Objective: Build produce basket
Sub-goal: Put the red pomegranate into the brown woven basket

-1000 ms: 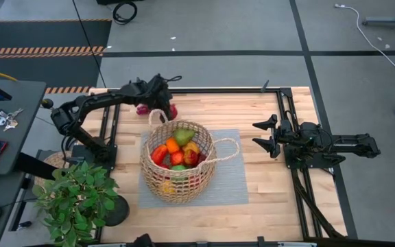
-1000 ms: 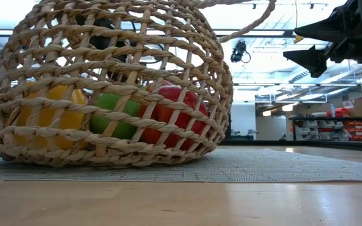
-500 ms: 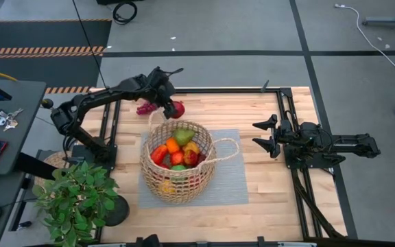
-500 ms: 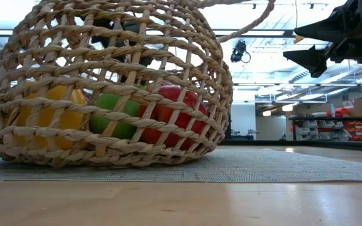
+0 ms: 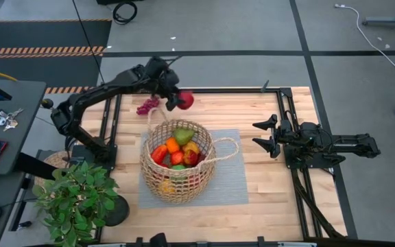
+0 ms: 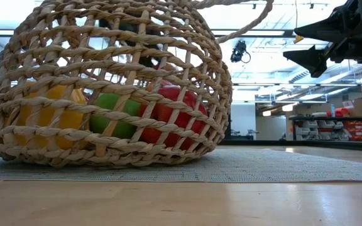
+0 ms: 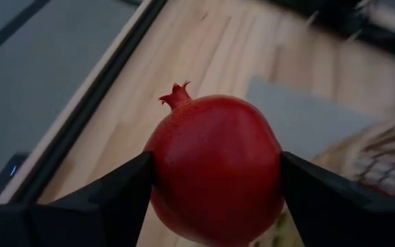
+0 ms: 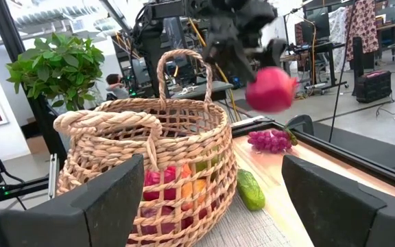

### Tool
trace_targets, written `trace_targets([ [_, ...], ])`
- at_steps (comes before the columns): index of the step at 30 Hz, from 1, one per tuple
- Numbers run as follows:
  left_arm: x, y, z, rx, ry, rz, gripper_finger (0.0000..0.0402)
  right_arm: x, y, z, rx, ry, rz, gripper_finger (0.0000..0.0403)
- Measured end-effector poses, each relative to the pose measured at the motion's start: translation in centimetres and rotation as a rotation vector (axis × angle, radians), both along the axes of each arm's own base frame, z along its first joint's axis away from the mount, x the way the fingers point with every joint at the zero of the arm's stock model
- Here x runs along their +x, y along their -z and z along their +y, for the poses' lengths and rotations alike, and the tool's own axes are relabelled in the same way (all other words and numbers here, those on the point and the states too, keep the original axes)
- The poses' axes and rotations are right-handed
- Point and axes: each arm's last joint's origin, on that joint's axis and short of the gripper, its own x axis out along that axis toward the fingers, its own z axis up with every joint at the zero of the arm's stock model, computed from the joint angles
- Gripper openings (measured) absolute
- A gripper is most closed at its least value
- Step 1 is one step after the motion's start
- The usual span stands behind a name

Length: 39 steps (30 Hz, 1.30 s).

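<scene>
Holding red pomegranate (image 5: 184, 100) above basket (image 5: 177, 162): left fingers (image 7: 115, 192).

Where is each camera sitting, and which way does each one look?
High view: above the table, looking straight down; shows both arms, the left pincer holding a red pomegranate by the basket, the right pincer waiting at the right.
Low view: at table height, looking level through the basket; the right pincer shows up high.
Left wrist view: on the left arm, looking past its fingers at the pomegranate.
Right wrist view: on the right arm, facing the basket.
Shared: both wrist views show the pomegranate.
</scene>
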Motion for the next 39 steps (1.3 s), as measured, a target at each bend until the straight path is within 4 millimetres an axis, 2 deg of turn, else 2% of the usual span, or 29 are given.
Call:
trace_targets([
  [7, 0.6, -4.1, -0.8, -0.058, 0.148, -0.147, 0.0297, 0.0, 0.0, 0.0, 0.000, 0.000, 0.000, 0.0348],
  [16, 1.6, -7.8, -4.7, -0.212, 0.462, -0.260, 0.0297, 0.0, 0.0, 0.0, 0.000, 0.000, 0.000, 0.0348],
  [25, 2.3, -7.5, -8.7, -0.283, 0.615, -0.172, 0.0301, 0.0, 0.0, 0.0, 0.000, 0.000, 0.000, 0.0348],
  [29, 2.7, -7.3, -10.2, -0.257, 0.663, -0.141, 0.0301, 0.0, 0.0, 0.0, 0.000, 0.000, 0.000, 0.0348],
  [34, 3.0, -7.2, -11.4, -0.243, 0.679, -0.114, 0.0298, 0.0, 0.0, 0.0, 0.000, 0.000, 0.000, 0.0348],
  [39, 2.9, -7.0, -11.7, -0.250, 0.673, -0.082, 0.0299, 0.0, 0.0, 0.0, 0.000, 0.000, 0.000, 0.0348],
])
